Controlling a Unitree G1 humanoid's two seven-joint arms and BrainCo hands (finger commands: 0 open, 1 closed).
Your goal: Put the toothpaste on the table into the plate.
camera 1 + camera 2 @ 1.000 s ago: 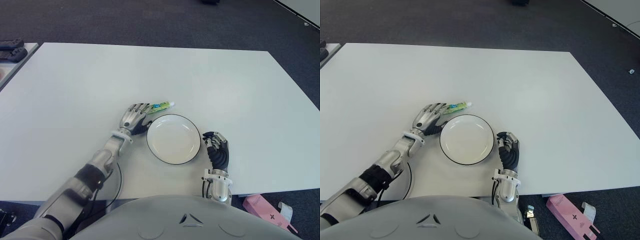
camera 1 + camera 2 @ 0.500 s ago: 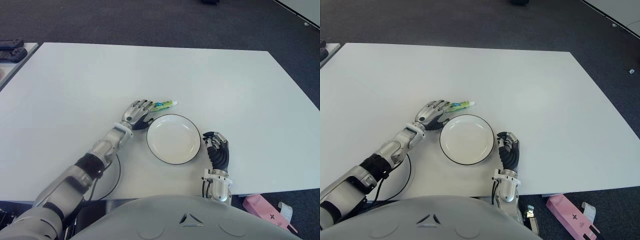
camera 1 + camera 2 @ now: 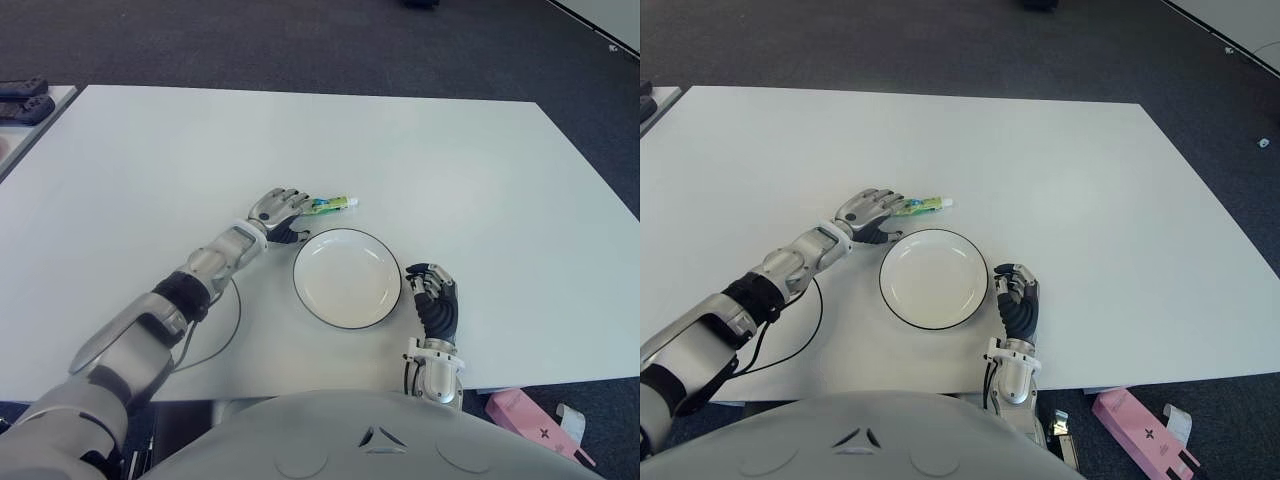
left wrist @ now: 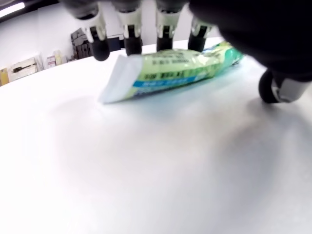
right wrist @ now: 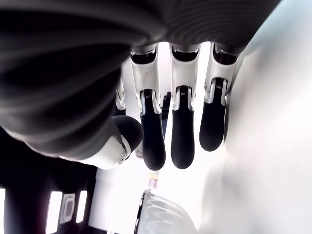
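Note:
A green and white toothpaste tube (image 3: pixel 335 204) lies flat on the white table (image 3: pixel 450 170), just beyond the far left rim of the plate. The plate (image 3: pixel 347 280) is white with a dark rim and has nothing in it. My left hand (image 3: pixel 285 210) is at the tube's flat tail end. In the left wrist view its fingers (image 4: pixel 132 41) stand spread on the far side of the tube (image 4: pixel 180 70) and the thumb (image 4: pixel 280 87) on the near side, not closed on it. My right hand (image 3: pixel 432 300) shows beside the plate's right rim with its fingers (image 5: pixel 181 131) curled on nothing.
A black cable (image 3: pixel 228 330) loops on the table beside my left forearm. A pink box (image 3: pixel 525 415) lies on the floor off the near right corner. Dark objects (image 3: pixel 22 100) sit on another surface at the far left. Dark carpet surrounds the table.
My left hand has reached farther away and to the right, until its fingers cover the tube's tail. The tube has shifted slightly right. The right hand has not moved.

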